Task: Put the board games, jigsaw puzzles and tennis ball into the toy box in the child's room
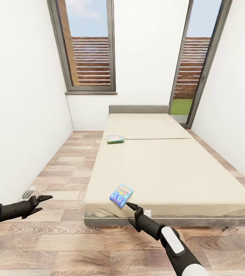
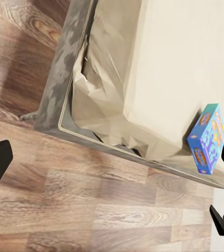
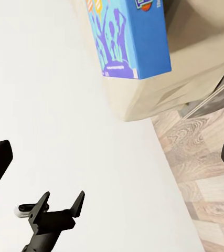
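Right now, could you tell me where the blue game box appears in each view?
Head: blue game box near the bed's near corner, just beyond the right gripper.
Left wrist: at the right edge.
Right wrist: at the top.
Shared landmark: the mattress corner.

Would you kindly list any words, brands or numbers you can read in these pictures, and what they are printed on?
Blue game box at the bed's near corner: colourful lettering, too blurred to read.
Green-edged game box farther up the bed: print too small to read.
No other text is legible.
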### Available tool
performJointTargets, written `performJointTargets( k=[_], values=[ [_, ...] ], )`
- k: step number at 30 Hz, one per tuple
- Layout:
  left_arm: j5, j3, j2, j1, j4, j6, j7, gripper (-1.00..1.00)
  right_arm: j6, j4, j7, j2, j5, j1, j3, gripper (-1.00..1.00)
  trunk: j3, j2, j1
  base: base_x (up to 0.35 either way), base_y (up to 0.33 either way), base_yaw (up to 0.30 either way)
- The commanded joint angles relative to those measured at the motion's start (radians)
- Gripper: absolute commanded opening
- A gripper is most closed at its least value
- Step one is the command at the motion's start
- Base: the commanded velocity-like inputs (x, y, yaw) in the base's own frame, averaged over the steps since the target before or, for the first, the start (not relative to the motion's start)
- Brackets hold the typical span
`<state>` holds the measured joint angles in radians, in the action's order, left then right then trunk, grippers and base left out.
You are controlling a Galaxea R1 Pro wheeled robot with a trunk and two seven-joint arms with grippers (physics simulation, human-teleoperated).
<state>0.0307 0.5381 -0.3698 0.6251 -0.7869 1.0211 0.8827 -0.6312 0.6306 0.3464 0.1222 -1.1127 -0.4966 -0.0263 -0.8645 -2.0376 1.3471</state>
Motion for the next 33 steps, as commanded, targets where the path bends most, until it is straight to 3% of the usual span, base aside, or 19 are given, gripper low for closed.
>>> performJointTargets(
  k=[1, 14, 33],
  values=[
    [0.003, 0.002, 0.000, 0.001, 0.000, 0.009, 0.001, 1.00, -0.005, 0.000, 0.000, 0.001, -0.002, 0.000, -0.003, 1.00, -0.001, 0.000, 0.000, 0.000, 0.000, 0.000],
    [0.003, 0.005, 0.000, 0.001, 0.000, 0.013, 0.007, 1.00, -0.005, 0.000, 0.000, 0.001, -0.002, 0.000, -0.003, 1.00, -0.001, 0.000, 0.000, 0.000, 0.000, 0.000],
    [0.003, 0.004, 0.000, 0.001, 0.000, 0.013, 0.007, 1.00, -0.007, 0.000, 0.000, 0.002, -0.002, -0.001, 0.000, 1.00, -0.060, -0.133, 0.073, 0.000, 0.000, 0.000]
  ],
)
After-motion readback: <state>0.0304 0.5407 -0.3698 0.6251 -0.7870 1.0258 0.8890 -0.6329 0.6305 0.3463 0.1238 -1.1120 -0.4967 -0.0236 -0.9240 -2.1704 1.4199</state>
